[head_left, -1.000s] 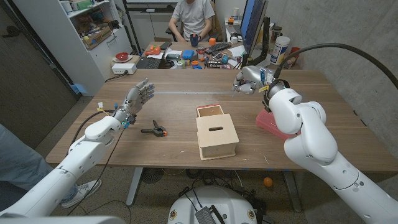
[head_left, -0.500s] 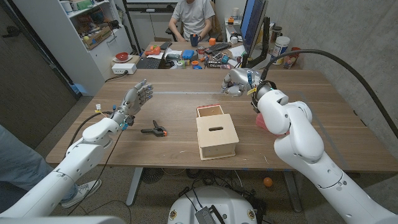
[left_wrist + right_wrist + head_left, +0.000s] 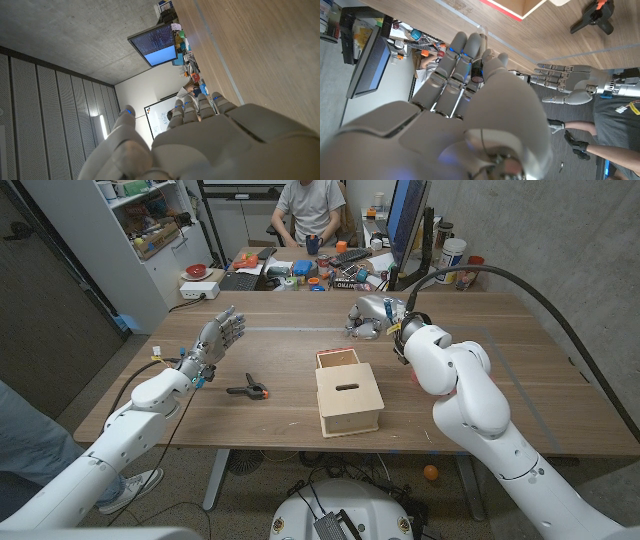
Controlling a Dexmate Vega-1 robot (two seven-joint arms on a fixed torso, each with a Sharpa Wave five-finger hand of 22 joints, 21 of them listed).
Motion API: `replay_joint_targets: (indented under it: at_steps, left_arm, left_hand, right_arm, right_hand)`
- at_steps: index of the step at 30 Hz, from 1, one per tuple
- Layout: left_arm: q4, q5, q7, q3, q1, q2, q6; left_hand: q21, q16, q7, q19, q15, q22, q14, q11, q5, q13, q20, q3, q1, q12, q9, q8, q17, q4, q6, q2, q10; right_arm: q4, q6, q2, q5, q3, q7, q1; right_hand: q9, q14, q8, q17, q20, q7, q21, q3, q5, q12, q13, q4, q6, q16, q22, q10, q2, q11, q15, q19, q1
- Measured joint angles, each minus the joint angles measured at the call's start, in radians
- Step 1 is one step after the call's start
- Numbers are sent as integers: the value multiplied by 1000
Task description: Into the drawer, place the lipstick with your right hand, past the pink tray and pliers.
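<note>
My right hand [image 3: 369, 316] hovers over the far side of the table, just behind the wooden drawer box [image 3: 349, 397]. In the right wrist view its fingers [image 3: 465, 55] curl around a dark lipstick [image 3: 478, 70], pinching it against the thumb. The drawer [image 3: 338, 359] stands pulled open toward the back and shows a red edge. Black pliers with orange tips [image 3: 250, 390] lie to the left of the box. My right arm hides the pink tray. My left hand [image 3: 218, 336] is held up over the table's left side, fingers apart and holding nothing.
A cluttered desk with a monitor [image 3: 404, 220] and a seated person [image 3: 310, 208] lies behind the table. A shelf unit [image 3: 150, 230] stands at the back left. My thick right arm [image 3: 455, 375] crosses the table's right half.
My right hand has carried the lipstick leftward along the far side of the table, from above the pink tray toward the open drawer. Its arm now covers the tray. The left hand stayed put.
</note>
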Motion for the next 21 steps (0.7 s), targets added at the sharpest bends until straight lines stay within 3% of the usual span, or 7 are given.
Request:
replay_joint_targets:
  at_steps: [21]
  left_arm:
    - [-22,1,24,-12,16,9,9]
  left_hand:
    - [0,0,0,0,0,0,0,0,0,0,0,0,0,-3,0,-4,0,0,0,0,0]
  right_arm:
    - [86,45,52,17,-37,0,40]
  right_hand:
    - [0,14,8,14,0,-1,23,6,-1,8,13,-6,11,-8,0,0,-2,0,-7,0,7]
